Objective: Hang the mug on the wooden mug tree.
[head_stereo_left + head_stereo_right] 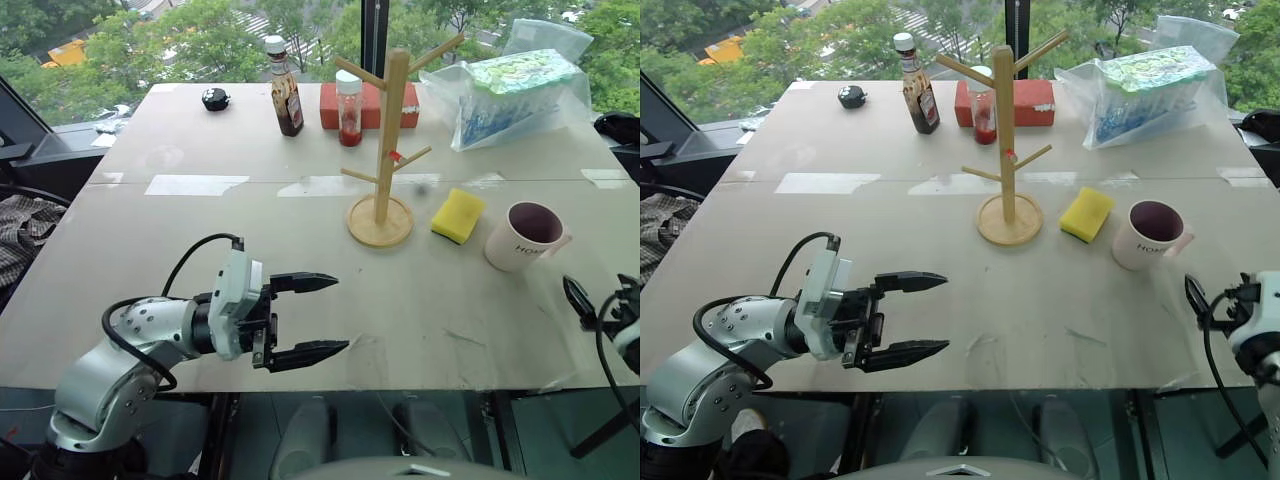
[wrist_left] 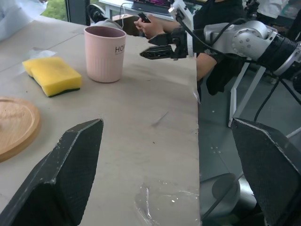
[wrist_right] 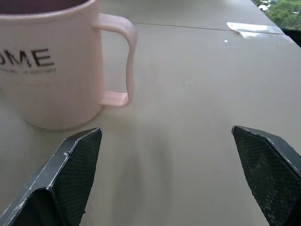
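The pale pink mug with a dark maroon inside stands upright on the right of the table, its handle turned to the right. The wooden mug tree stands on its round base at mid-table, left of the mug, with bare pegs. My right gripper is open near the table's front right edge, just short of the mug and facing its handle, with nothing between its fingers. My left gripper is open and holds nothing; it points right along the front edge, far from the mug.
A yellow sponge lies between the tree's base and the mug. Two sauce bottles, a red box and a plastic bag stand at the back. A person's hand shows beyond the right gripper.
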Robot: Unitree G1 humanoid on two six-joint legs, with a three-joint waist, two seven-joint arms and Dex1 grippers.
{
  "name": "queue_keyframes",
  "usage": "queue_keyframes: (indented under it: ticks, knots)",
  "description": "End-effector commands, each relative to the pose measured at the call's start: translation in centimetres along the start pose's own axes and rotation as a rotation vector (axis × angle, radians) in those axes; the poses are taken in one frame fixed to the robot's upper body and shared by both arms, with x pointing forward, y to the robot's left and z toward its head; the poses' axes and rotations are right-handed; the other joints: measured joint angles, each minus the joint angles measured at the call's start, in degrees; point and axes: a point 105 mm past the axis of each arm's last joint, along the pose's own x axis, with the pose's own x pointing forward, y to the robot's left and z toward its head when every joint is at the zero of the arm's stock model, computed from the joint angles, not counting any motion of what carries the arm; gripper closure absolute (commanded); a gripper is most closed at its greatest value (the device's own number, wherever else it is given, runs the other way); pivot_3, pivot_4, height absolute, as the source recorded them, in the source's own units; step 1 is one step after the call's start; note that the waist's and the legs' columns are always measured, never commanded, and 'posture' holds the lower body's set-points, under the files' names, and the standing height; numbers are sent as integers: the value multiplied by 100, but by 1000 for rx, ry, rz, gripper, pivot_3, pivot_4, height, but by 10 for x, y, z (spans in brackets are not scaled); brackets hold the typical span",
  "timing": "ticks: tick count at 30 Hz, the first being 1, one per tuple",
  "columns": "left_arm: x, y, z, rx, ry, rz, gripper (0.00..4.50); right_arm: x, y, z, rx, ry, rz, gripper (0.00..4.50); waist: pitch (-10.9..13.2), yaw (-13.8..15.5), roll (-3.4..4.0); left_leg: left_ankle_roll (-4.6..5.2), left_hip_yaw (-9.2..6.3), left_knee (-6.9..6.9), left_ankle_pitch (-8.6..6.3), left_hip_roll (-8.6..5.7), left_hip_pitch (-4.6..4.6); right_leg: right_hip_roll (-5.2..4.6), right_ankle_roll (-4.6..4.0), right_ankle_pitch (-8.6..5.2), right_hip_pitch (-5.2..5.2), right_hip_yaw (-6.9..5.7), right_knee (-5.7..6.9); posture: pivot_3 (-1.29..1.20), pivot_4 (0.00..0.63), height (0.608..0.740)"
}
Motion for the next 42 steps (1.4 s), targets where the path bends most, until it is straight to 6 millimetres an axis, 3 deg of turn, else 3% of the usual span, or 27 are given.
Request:
queue_keyframes:
  ticks: [1,3,6,15,28,29,33,37,42]
  knots:
    - [5,-5,11,49,-11,-3,60,11,-2,7,5,-30,-41,0,0,3,1,0,0,0,0,0,0,0,0,0,0,0,0,0,150,740]
    - [6,-4,12,51,-12,7,60,19,-4,7,9,-34,-68,0,0,8,2,0,-3,0,0,-1,-2,0,0,0,-1,-3,0,0,150,740]
    - [8,-1,15,49,-11,25,0,27,-1,7,21,-40,-67,744,1,21,2,0,-9,0,0,-2,-5,-2,0,0,-2,-8,-1,0,150,740]
    - [6,7,16,46,5,75,0,43,4,9,43,-65,-39,744,2,-8,5,0,-5,0,0,-5,-3,-1,0,1,-2,-5,2,0,150,740]
    - [7,-2,23,65,-2,79,0,68,12,7,52,-80,-2,744,2,-16,5,0,-2,0,0,-5,-3,-1,0,1,-5,-3,3,0,150,740]
    - [9,-5,25,69,-5,73,0,69,12,6,52,-79,-2,1380,2,-15,5,0,-3,0,0,-4,-4,-1,0,1,-5,-3,2,0,150,740]
    - [18,-24,33,76,1,34,0,75,15,5,51,-74,22,2649,3,-13,4,0,-5,0,0,1,-6,-2,0,1,-5,-4,1,0,150,740]
    - [24,-35,38,81,1,27,0,78,18,6,50,-87,46,4447,3,-11,5,0,-3,0,0,1,-4,-4,0,1,-5,-3,4,0,150,740]
    - [31,-46,43,71,-15,28,0,76,21,9,50,-106,72,4447,3,-6,5,0,-4,1,0,1,-5,-3,0,1,-5,-3,4,0,150,740]
